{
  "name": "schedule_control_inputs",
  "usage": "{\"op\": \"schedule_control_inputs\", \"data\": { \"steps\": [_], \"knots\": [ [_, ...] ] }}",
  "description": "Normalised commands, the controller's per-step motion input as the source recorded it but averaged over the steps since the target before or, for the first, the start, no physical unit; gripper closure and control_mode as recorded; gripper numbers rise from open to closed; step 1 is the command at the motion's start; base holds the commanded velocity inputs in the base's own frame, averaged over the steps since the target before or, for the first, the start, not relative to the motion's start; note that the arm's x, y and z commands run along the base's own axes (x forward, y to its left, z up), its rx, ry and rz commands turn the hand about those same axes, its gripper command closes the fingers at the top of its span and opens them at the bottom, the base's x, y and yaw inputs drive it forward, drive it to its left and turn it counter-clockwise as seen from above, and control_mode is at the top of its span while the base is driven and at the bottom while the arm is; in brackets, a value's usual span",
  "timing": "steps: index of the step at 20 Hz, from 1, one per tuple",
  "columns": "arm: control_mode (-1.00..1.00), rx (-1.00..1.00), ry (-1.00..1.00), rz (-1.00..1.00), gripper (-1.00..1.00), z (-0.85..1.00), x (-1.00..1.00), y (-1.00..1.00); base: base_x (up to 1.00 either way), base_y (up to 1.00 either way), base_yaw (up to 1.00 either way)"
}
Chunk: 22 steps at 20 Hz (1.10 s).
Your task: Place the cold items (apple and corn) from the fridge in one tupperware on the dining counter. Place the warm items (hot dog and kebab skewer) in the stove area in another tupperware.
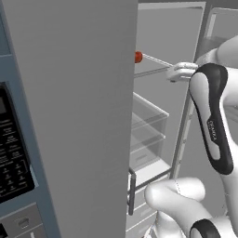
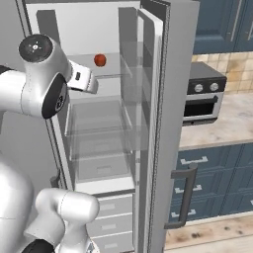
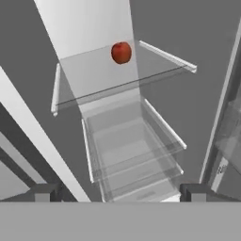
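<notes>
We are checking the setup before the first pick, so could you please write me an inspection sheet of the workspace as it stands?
Surface: glass shelf inside the open fridge, with clear drawers below.
Job's things: apple sits on the shelf toward the back; corn, hot dog, skewer and tupperware nothing seen.
Clutter: nothing seen.
Gripper: gripper open, holding nothing, short of the shelf and aimed into the fridge.
Cables: nothing seen.
Surroundings: fridge door swung open; toaster oven and blue cabinets to the right.
</notes>
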Motion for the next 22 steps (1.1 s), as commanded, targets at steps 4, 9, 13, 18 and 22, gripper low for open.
{"op": "schedule_control_inputs", "data": {
  "steps": [4,9,13,18,22],
  "knots": [
    [-1.0,0.01,-0.01,0.21,-1.0,0.03,0.42,-0.01,0.0,0.0,0.0],
    [-1.0,0.0,0.0,0.17,-1.0,0.0,0.48,0.0,0.0,0.0,0.0],
    [-1.0,0.0,0.0,0.1,-1.0,0.0,0.56,0.01,0.0,0.0,0.0],
    [-1.0,0.0,0.0,-0.01,-1.0,0.0,0.52,0.13,0.0,0.0,0.0],
    [-1.0,0.0,0.0,-0.04,-1.0,0.0,0.5,0.19,0.0,0.0,0.0]
  ]
}}
